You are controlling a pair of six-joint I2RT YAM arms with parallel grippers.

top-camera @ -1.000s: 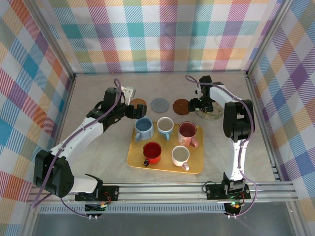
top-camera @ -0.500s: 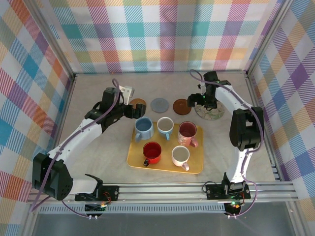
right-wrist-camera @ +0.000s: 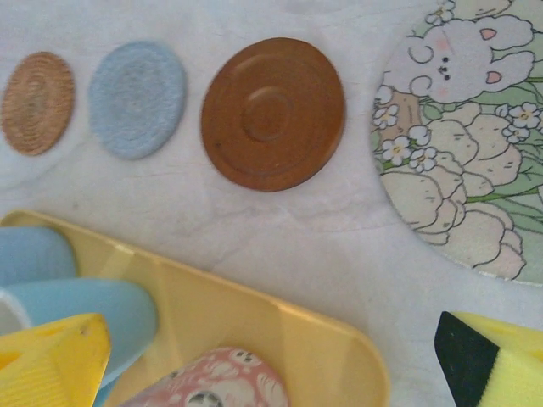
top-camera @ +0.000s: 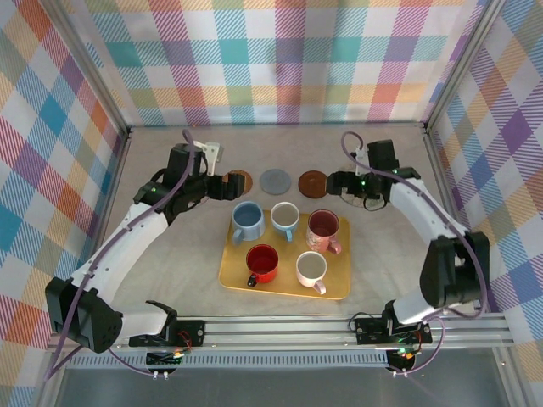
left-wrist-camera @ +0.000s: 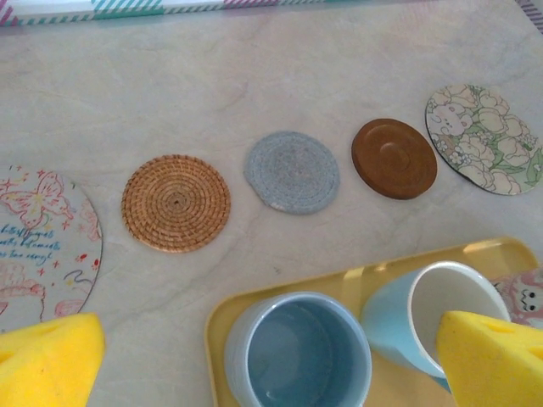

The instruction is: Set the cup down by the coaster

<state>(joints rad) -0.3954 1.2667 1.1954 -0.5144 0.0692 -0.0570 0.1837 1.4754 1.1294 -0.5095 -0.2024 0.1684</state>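
Left gripper (top-camera: 219,183), right gripper (top-camera: 337,183) both released, empty, flanking coaster row (top-camera: 275,181) at upper centre. Bare table (top-camera: 280,148) behind row. Five cups (top-camera: 248,220) crowd tray (top-camera: 287,273) below.

Both arms stretched forward over the desk, elbows out, wrists turned inward; left end effector (top-camera: 216,181) empty, yellow fingers (left-wrist-camera: 49,366) spread wide; right end effector (top-camera: 344,181) likewise agape

text: none legible | butterfly coaster (left-wrist-camera: 38,246): blue script, unreadable
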